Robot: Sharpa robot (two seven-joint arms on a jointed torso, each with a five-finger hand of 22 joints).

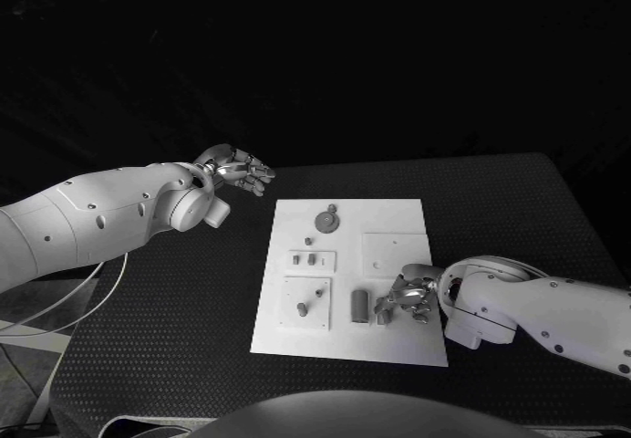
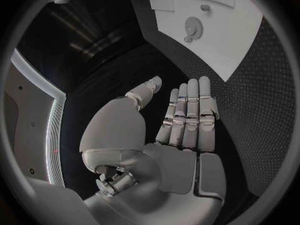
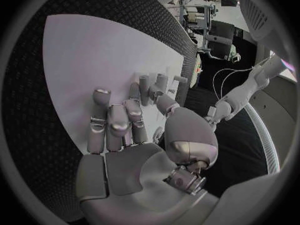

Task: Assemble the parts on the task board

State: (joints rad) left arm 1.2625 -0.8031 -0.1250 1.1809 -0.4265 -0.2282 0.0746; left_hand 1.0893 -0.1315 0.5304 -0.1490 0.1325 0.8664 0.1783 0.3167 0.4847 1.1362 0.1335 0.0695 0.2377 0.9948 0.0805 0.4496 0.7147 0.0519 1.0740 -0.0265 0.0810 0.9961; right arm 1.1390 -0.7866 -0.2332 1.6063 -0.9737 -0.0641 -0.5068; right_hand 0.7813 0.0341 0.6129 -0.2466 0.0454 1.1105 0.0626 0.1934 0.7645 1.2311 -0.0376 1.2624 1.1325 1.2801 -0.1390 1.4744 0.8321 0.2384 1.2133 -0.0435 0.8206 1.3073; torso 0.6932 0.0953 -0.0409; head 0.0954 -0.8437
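The table [image 1: 158,310] is black with a fine dotted, matte texture. At its middle lies the task board [image 1: 395,219], a flat, smooth white plate with thin raised rectangular plates on it; places below are given from this board.

The right hand [image 1: 408,301], silver and jointed, is over the board's near right corner, fingers curled down onto the surface. Whether it grips anything I cannot tell. The left hand [image 1: 237,171] hovers off the board's far left corner, fingers straight and together, holding nothing.

Just left of the right hand lies a grey cylindrical part [image 1: 359,307], smooth, its long axis running from the board's near edge to its far edge. Judging by this, the right hand is much the nearer and would reach sideways, closing across the cylinder's width.

A toothed round part [image 1: 326,220] sits near the board's far edge.
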